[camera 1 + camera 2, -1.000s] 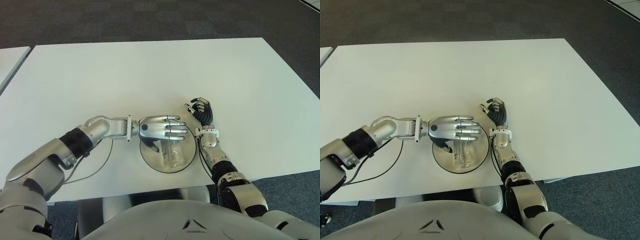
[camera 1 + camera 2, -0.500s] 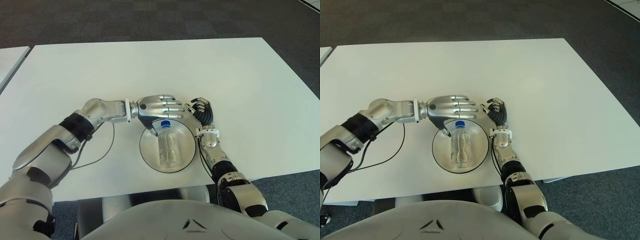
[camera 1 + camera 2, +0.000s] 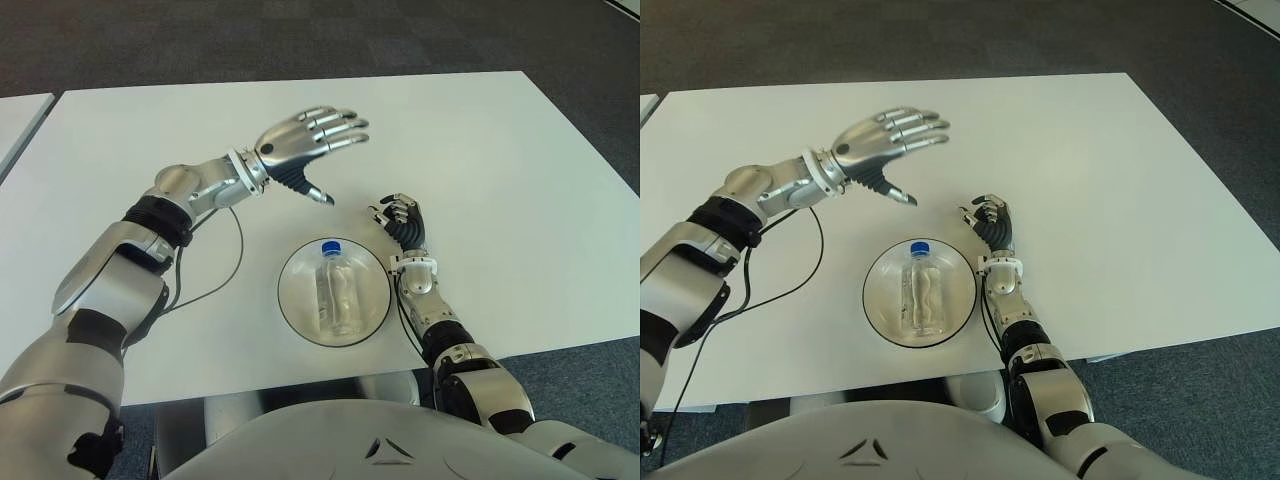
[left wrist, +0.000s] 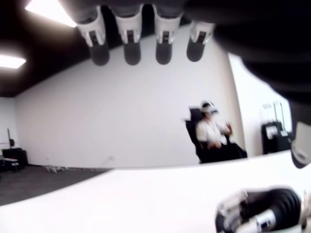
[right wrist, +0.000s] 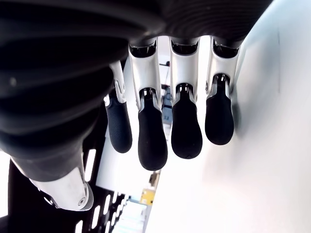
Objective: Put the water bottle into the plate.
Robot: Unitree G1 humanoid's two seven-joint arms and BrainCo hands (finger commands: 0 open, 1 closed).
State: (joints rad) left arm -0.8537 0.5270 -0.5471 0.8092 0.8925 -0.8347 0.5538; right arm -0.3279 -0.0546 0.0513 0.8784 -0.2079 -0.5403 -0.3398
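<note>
Clear bottle [image 3: 338,292]: lying inside plate [image 3: 296,305], frame centre.
Left hand [image 3: 300,142]: upper centre, fingers spread, empty; retreat high, clear of cap.
Right hand [image 3: 404,221]: beside plate's right, fingers curled, empty.

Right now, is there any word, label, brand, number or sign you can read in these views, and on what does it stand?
None can be read.
Water bottle, lying in the plate: clear, blue cap, no label legible.
Left hand, open above the table: no markings legible.
Right hand, beside the plate on its right: none legible.
</note>
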